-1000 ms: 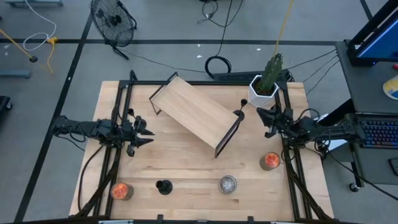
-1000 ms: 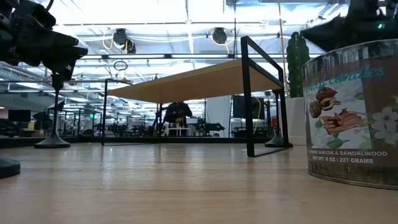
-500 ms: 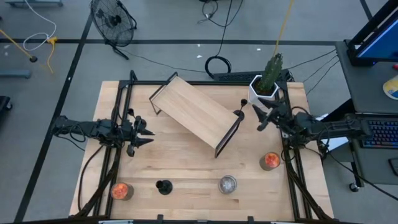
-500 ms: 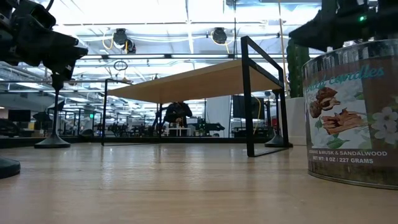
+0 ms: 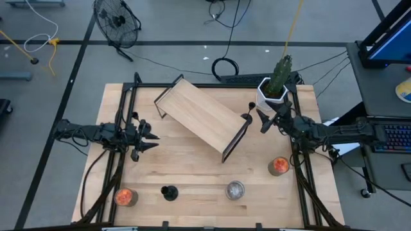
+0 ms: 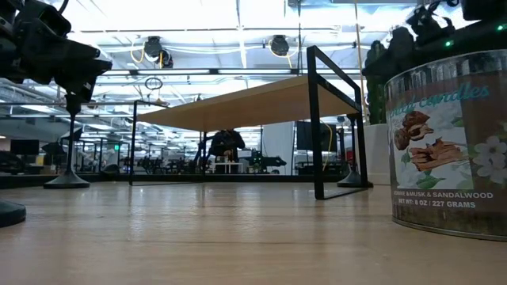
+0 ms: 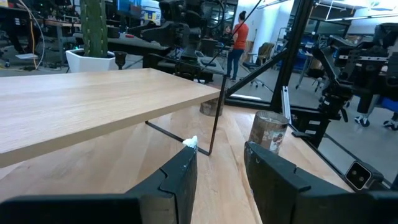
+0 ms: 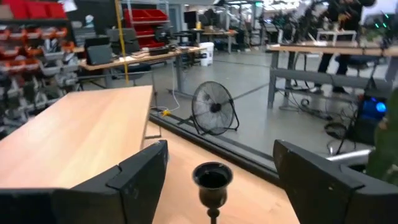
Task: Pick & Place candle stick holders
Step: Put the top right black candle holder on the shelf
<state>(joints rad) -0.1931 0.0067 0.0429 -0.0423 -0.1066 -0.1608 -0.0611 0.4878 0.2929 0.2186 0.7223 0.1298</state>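
The right tool (image 5: pixel 261 119) hung open and empty beside the cactus pot (image 5: pixel 271 93), facing a black candle stick holder (image 8: pixel 212 182), while the left tool (image 5: pixel 151 141) waited, open.

Materials and finishes across the work surface.
The table (image 5: pixel 192 170) is showing pale planked wood with a smooth, faintly sheened finish; the wooden shelf (image 5: pixel 199 115) is presenting a lighter, matt board carried on thin black metal legs. The black candle holder (image 8: pixel 212 180) is looking like dark metal with a dull satin finish. The orange cups (image 5: pixel 279 166) are appearing as translucent glass, and the silvery cup (image 5: pixel 236 190) is gleaming like polished metal. The candle tin (image 6: pixel 449 142) is wearing a glossy printed paper label. The right gripper (image 8: pixel 221 174) and left gripper (image 7: pixel 219 168) are showing matt black plastic fingers.
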